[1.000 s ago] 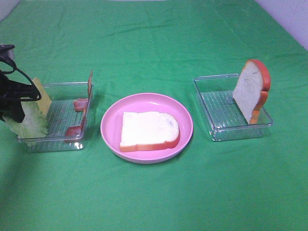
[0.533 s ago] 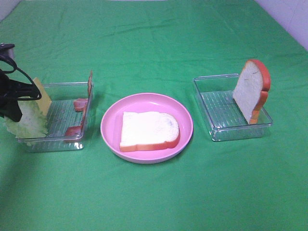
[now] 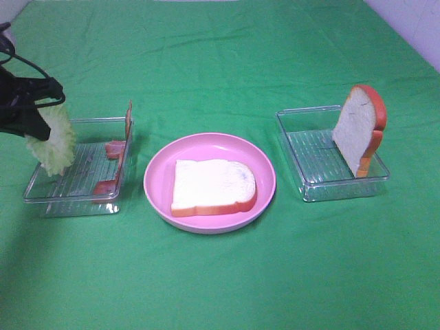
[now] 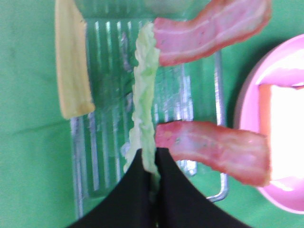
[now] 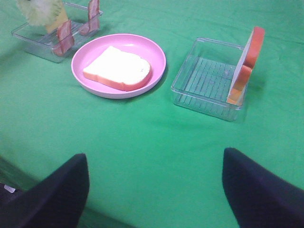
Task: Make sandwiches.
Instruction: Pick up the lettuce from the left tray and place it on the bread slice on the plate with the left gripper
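My left gripper [image 3: 40, 122] is shut on a pale green lettuce leaf [image 3: 53, 141] and holds it above the left clear tray [image 3: 69, 201]. In the left wrist view the fingers [image 4: 142, 190] pinch the leaf's edge [image 4: 144, 102] over two bacon strips [image 4: 213, 149] and a cheese slice [image 4: 72, 61] in the tray. A bread slice [image 3: 212, 185] lies flat on the pink plate [image 3: 157, 180] in the middle. A second bread slice [image 3: 359, 129] stands upright in the right clear tray [image 3: 313, 189]. My right gripper [image 5: 154, 190] is open, held high and back over the green cloth.
Green cloth [image 3: 220, 275] covers the whole table. A white wall shows at the far right corner [image 3: 419, 20]. The left tray, plate and right tray stand in a row across the middle.
My left gripper has lifted the lettuce leaf up out of the left tray; the cheese slice is now hidden behind it in the high view. The right arm has not moved.
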You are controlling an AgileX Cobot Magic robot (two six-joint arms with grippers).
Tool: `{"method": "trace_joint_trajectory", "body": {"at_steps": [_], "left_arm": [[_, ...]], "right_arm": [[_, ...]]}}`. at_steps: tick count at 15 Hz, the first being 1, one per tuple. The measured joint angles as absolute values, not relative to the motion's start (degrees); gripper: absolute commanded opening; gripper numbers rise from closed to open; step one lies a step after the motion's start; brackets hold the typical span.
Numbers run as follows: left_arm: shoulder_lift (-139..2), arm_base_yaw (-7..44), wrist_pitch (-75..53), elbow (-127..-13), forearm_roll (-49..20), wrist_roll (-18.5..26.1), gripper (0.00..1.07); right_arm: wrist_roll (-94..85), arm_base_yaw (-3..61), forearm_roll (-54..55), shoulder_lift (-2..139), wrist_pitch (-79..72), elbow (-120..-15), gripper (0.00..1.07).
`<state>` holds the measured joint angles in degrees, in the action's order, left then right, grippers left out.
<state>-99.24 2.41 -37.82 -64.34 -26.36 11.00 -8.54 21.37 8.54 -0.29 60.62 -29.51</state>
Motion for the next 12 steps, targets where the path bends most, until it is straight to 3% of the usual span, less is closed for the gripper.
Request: {"method": "trace_joint_trajectory", "body": {"at_steps": [4, 7, 8, 9, 11, 12], "left_arm": [[-97.52, 2.41, -37.47, -64.34, -42.57, 21.31, 0.0], [-96.94, 2.41, -38.33, -64.34, -60.45, 33.06, 0.0], [-96.94, 3.04, -39.88, -64.34, -68.87, 39.48, 0.0], [-96.94, 3.55, -40.34, -64.34, -71.39, 41.65, 0.0], [-96.94, 7.56, -40.57, -64.34, -78.5, 47.9, 0.0], [-97.8, 12.49, -40.51, -64.34, -82.91, 51.85, 0.0]], "right_arm": [[-8.54, 21.37, 8.54, -0.29, 60.62, -29.51, 0.75], [-8.54, 21.37, 8.54, -0.29, 60.62, -29.51, 0.75], [-8.54, 21.37, 8.54, -0.29, 60.62, -29.51, 0.75], [-8.54, 21.37, 8.54, -0.29, 60.62, -29.51, 0.75], [-8.54, 21.37, 8.54, -0.29, 60.62, -29.51, 0.75], [-8.54, 21.37, 8.54, -0.29, 60.62, -29.51, 0.75]]}}
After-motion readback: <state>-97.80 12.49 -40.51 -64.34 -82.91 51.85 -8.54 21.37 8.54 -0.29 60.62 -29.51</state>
